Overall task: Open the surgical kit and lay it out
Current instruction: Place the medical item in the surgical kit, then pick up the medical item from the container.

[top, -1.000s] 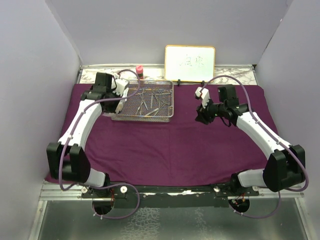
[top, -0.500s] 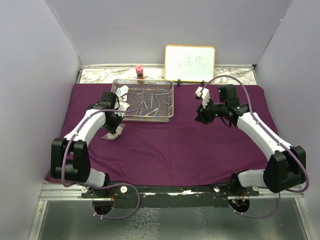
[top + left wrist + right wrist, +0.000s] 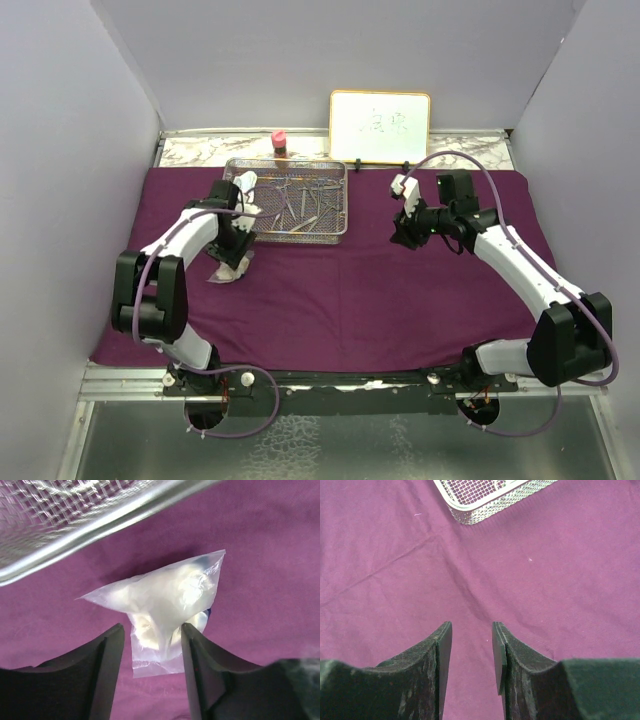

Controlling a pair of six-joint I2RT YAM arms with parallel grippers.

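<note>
Surgical kit packet lies on cloth just outside tray rim.

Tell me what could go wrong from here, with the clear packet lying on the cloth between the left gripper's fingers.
1. The packet lies partly between the open fingers of the left gripper. A sideways pull-back might catch the light bag and drag it across the purple cloth.
2. The rim of the mesh tray is close beyond the packet, so a forward move could bump the tray and shift it.
</note>
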